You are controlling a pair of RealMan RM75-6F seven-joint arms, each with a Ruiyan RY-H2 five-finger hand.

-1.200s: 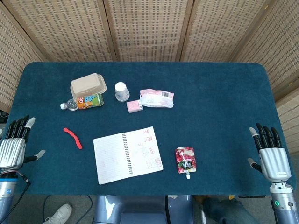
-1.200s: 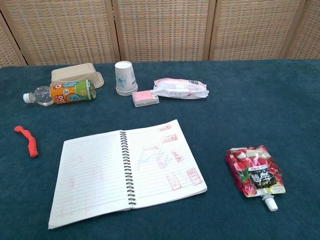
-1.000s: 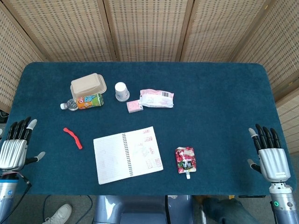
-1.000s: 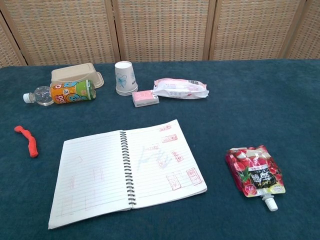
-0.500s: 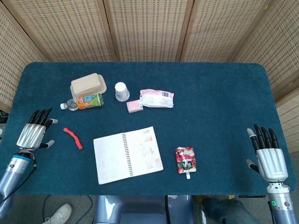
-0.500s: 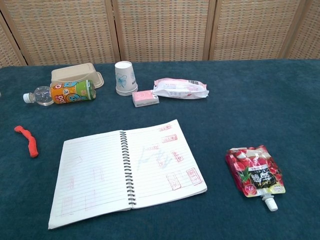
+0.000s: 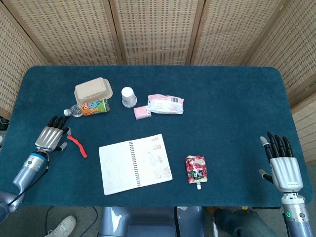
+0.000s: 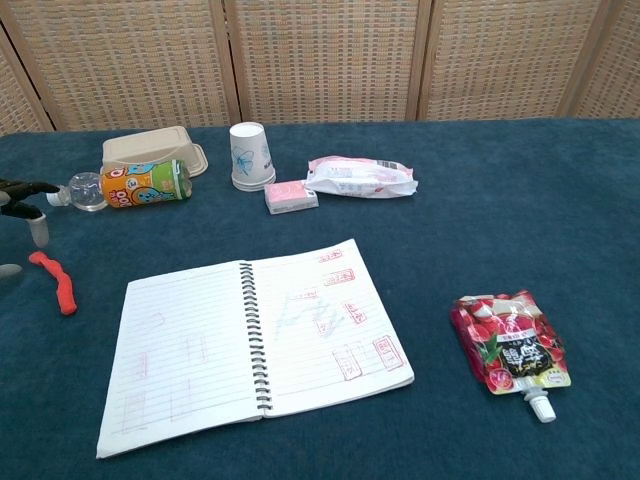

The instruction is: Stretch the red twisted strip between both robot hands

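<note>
The red twisted strip (image 7: pixel 77 145) lies on the blue cloth left of the notebook; the chest view shows the strip (image 8: pixel 55 281) near the left edge. My left hand (image 7: pixel 52 135) is down at the table just left of the strip's upper end, fingers spread and empty; only its fingertips (image 8: pixel 36 228) show in the chest view. My right hand (image 7: pixel 281 164) stays at the table's right front edge, fingers apart, holding nothing, far from the strip.
An open spiral notebook (image 7: pixel 135 163) lies centre front. A red drink pouch (image 7: pixel 196 169) lies to its right. Behind are a lying bottle (image 7: pixel 90 107), a beige box (image 7: pixel 93 90), a paper cup (image 7: pixel 129 97), a pink packet (image 7: pixel 142 112) and a snack bag (image 7: pixel 166 104).
My left hand has moved from the table's left edge inward to just beside the red strip. The right hand shifted only slightly. The strip has not moved.
</note>
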